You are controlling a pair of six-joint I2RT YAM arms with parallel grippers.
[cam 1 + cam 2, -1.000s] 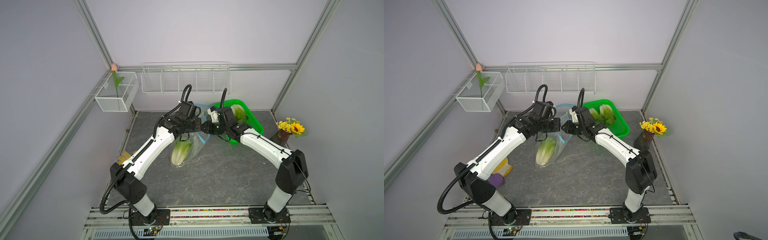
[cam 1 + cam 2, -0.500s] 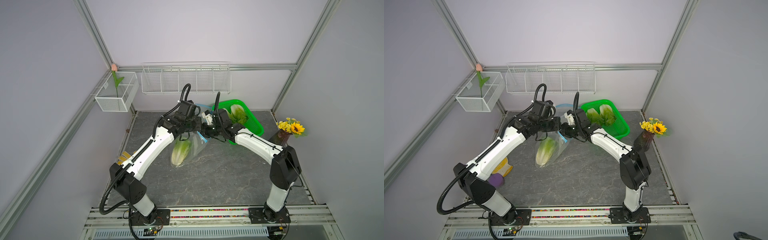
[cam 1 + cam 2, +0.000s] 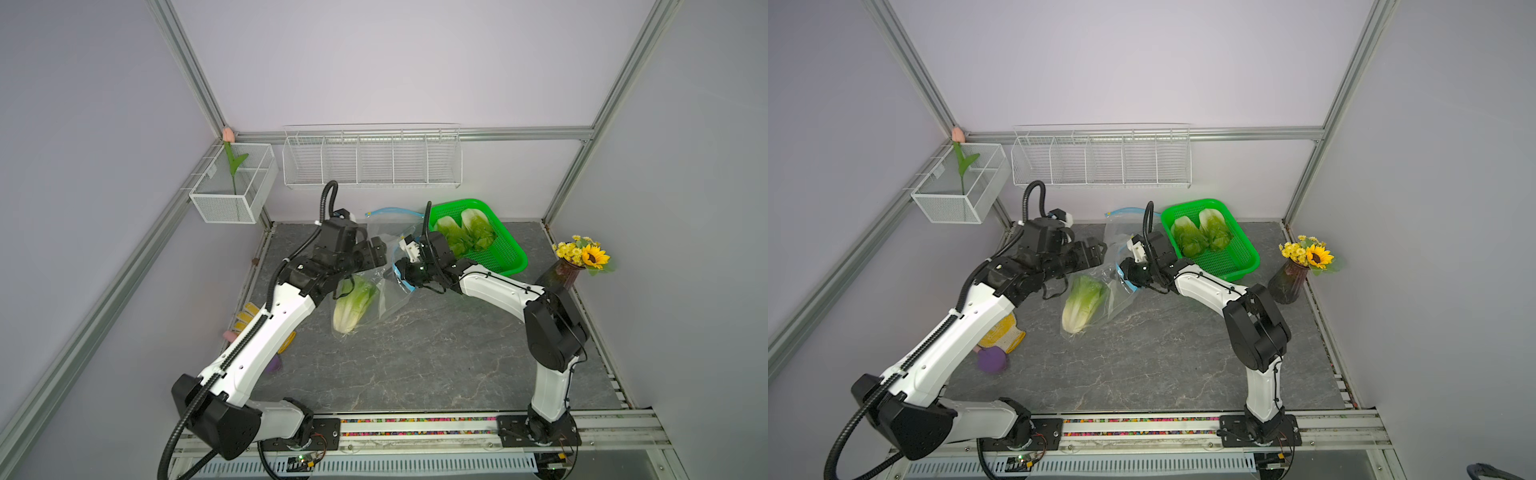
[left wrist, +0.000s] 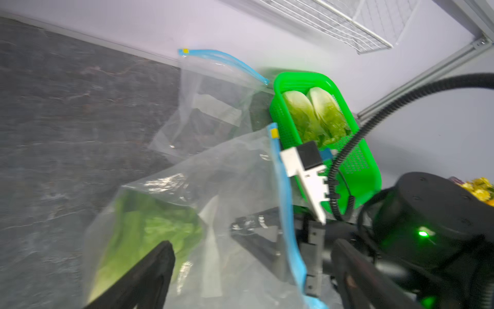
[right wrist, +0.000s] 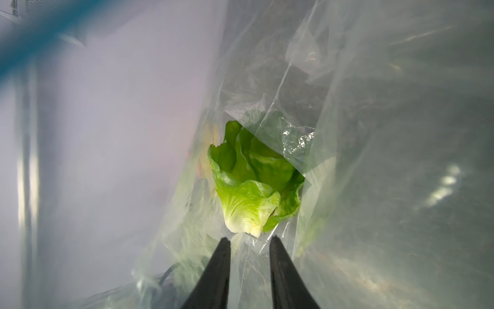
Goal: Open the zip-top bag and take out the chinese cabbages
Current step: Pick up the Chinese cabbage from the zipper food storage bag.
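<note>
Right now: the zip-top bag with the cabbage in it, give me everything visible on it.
Clear, crinkled plastic zip-top bag with a blue zip strip along its open mouth. It lies on the grey table, mouth around the right gripper, whose narrowly parted fingers reach inside. One chinese cabbage lies in it, leaves toward the mouth, white base away. The left gripper is open beside it; contact unclear.
</note>
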